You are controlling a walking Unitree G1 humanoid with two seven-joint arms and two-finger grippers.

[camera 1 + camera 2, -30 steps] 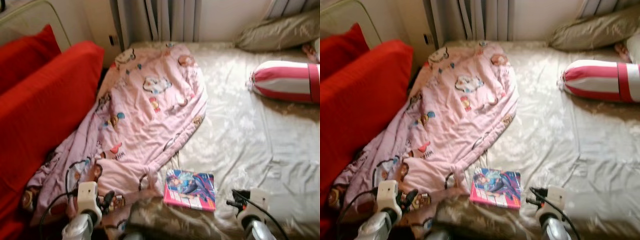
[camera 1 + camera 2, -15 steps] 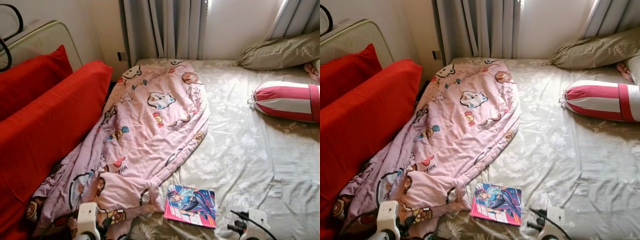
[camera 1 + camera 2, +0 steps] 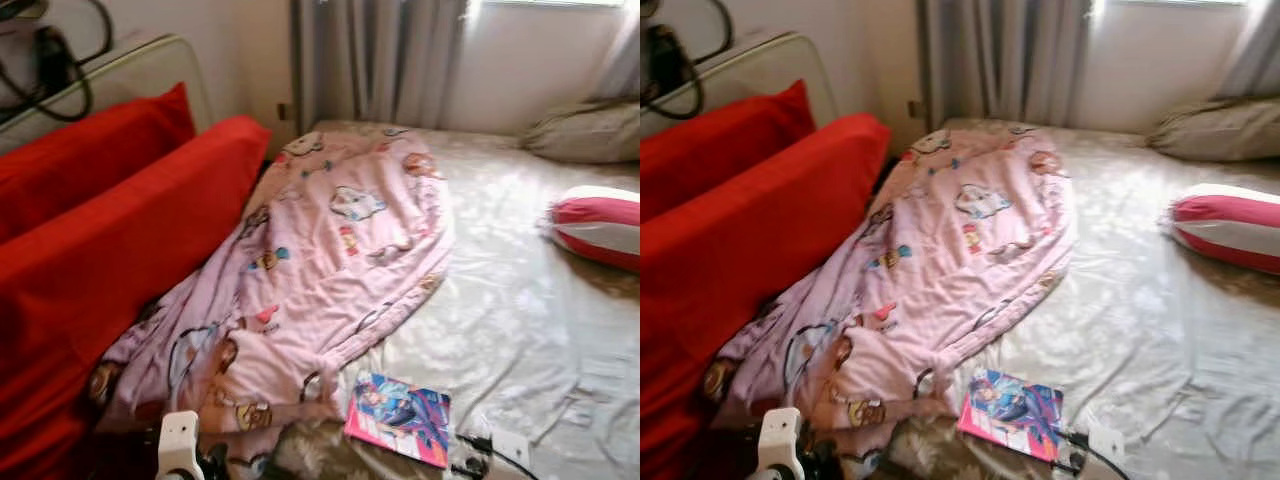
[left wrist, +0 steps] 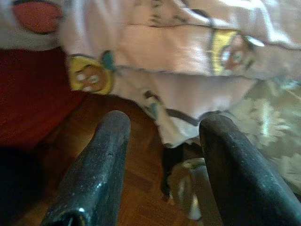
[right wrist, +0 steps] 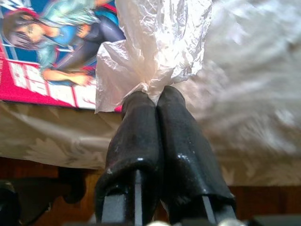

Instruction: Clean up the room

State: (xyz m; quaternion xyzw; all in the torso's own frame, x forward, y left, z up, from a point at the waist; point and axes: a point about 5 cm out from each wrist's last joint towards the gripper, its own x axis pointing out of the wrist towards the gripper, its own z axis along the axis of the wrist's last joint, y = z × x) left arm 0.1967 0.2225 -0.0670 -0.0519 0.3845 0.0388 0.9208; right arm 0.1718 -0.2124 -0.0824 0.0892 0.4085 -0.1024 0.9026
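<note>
over the bed edge, the left gripper [image 4: 160, 165] has its fingers apart, pink blanket [image 4: 188, 52] just ahead. the right gripper [image 5: 157, 101] is pinched tight on a white plastic bag [image 5: 155, 42], comic book [image 5: 51, 52] beside it.

My right gripper [image 5: 155, 96] has its two black fingers pressed together side by side — no gap between them — and the tips pinch a bunched knot of thin white plastic bag [image 5: 155, 47]. From my head, that wrist sits at the bottom right edge of view, a white housing with a black cable looping off it. My left gripper [image 4: 162, 129] is parted, its two black fingers [image 4: 101, 165] standing well apart with nothing between them — pointed downward. Its wrist shows as a white block at the bottom left edge of my head view.
</note>
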